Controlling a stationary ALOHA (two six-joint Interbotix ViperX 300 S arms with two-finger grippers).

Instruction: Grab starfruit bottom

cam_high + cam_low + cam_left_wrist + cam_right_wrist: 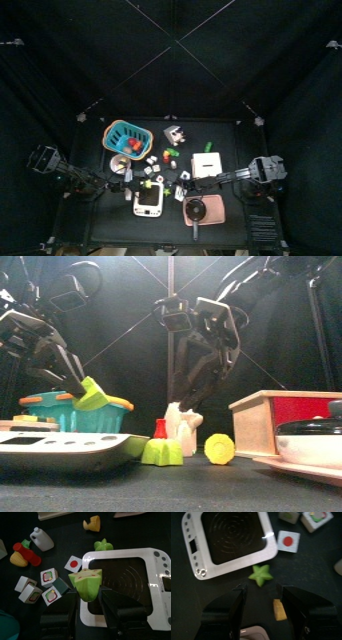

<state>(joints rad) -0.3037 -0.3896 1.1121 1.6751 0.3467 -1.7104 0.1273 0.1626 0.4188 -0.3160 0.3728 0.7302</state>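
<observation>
Nearest the front camera sits the white scale (67, 448), a green starfruit slice (162, 452) resting just beside its end. In the left wrist view the left gripper (93, 594) is clamped on a second starfruit piece (86, 583), holding it above the scale's (127, 582) edge; the piece's long axis runs away from the jaws, its cut star face turned outward. Small picture blocks (45, 587) lie just beside this gripper, leaving little room that side. The right gripper (263, 597) hangs with jaws spread, the star-shaped slice (260, 575) lying flat just ahead of it, beside the scale's (231, 539) corner on bare table (314, 572).
</observation>
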